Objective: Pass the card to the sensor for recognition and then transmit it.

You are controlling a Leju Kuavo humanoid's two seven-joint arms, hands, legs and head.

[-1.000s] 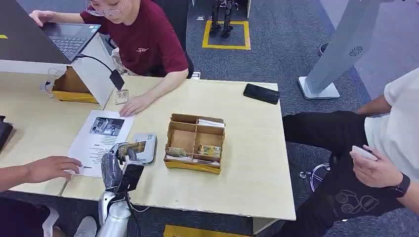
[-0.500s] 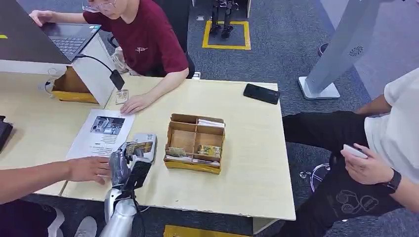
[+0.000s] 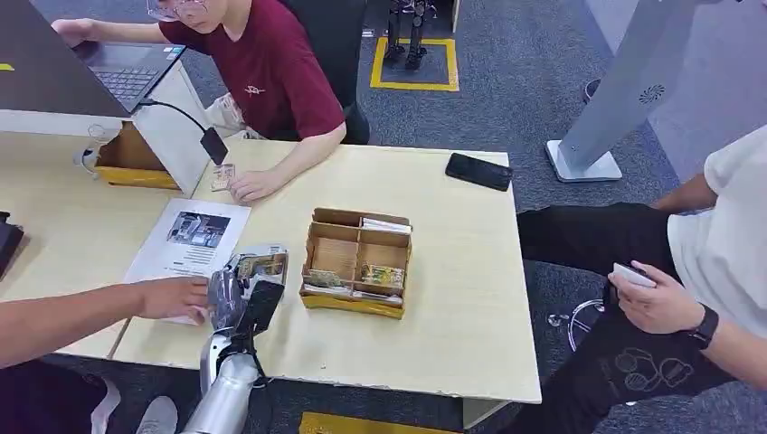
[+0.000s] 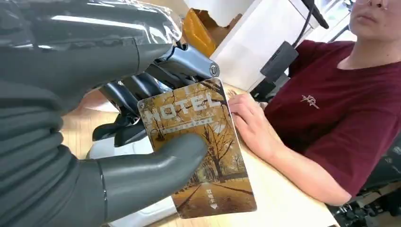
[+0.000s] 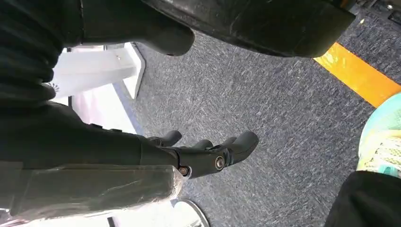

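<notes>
My left hand (image 3: 237, 303) is over the table's near left part and pinches a hotel card (image 3: 260, 268) between thumb and fingers. The card hangs just over the white sensor pad (image 3: 281, 284), which it partly hides. In the left wrist view the card (image 4: 203, 146) shows "HOTEL" and autumn trees; my thumb (image 4: 156, 170) presses its face and the fingers (image 4: 142, 87) back it. The white sensor pad (image 4: 111, 147) lies beneath. A person's hand (image 3: 176, 298) reaches in from the left, close beside my hand. My right hand (image 5: 208, 153) hangs over grey carpet, fingers loosely apart, holding nothing.
A cardboard organiser (image 3: 357, 262) with cards stands just right of the sensor. A printed sheet (image 3: 185, 240) lies to its left. A black phone (image 3: 478, 171) sits at the far right corner. A person in a dark red shirt (image 3: 271, 72) rests a hand by a gooseneck reader (image 3: 213, 145). Another person (image 3: 705, 271) sits at the right.
My left hand has carried the card a little to the right over the sensor pad. The person's hand at left has followed it rightward.
</notes>
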